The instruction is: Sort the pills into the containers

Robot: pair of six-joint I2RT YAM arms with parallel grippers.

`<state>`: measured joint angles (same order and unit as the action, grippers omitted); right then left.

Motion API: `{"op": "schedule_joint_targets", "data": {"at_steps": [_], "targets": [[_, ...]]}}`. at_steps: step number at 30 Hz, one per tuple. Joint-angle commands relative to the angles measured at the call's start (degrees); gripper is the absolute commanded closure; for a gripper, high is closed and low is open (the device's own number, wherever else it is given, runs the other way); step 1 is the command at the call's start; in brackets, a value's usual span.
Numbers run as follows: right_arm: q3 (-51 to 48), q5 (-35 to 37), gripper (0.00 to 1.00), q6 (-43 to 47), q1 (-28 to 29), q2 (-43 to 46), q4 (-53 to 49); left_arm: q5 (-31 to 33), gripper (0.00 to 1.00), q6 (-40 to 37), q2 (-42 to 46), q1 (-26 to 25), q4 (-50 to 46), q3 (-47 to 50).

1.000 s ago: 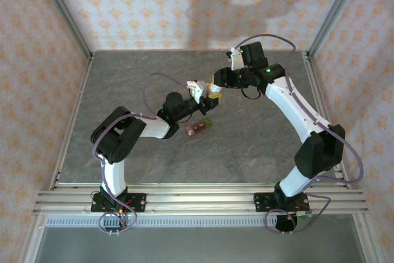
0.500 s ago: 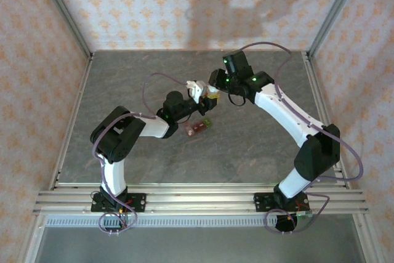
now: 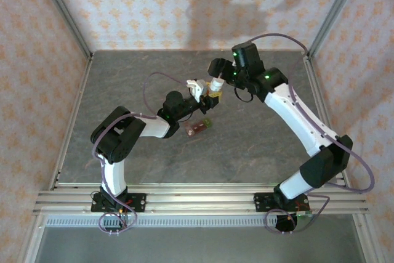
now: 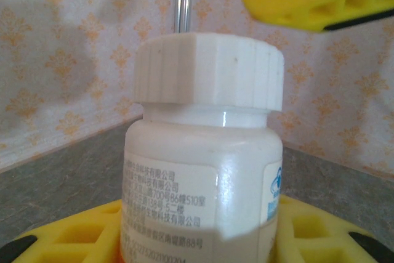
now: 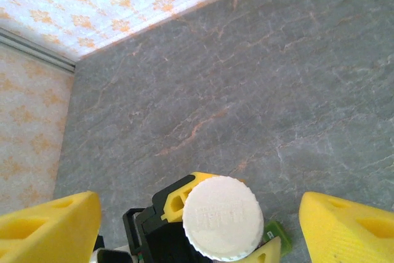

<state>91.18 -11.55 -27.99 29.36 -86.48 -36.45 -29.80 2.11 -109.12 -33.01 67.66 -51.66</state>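
Only readable text here is on the bottle label

The bottle (image 4: pixel 203 177) has a label (image 4: pixel 167 196) in tiny black Chinese print. Three lines end in 有限公司, one of them 生物科技有限公司, and another looks like 700号86幢510室. The digit string at the bottom is too small to trust. The blue logo on the right is unreadable, and the embossed lettering on the cap (image 5: pixel 223 217) is too blurry.

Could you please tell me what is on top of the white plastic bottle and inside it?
A ribbed white plastic cap sits on the white plastic bottle. Its contents cannot be seen: cap and opaque wall cover them.
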Motion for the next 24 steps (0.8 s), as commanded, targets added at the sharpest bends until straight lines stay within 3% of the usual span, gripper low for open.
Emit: {"op": "schedule_joint_targets", "data": {"at_steps": [1,8,24], "targets": [[0.2,-3.1,0.17,5.3,-2.6,0.9,0.2,-1.2,1.00,0.0,0.8,-0.3,3.5,-1.4],[2.9,-17.0,0.16,19.6,-4.6,-3.0,-2.3,-1.2,1.00,-0.3,1.1,-0.4,3.1,-1.1],[3.2,-17.9,0.28,20.7,-4.6,-6.3,-3.8,-1.4,1.00,-0.2,1.3,-0.3,3.2,-1.3]]}}
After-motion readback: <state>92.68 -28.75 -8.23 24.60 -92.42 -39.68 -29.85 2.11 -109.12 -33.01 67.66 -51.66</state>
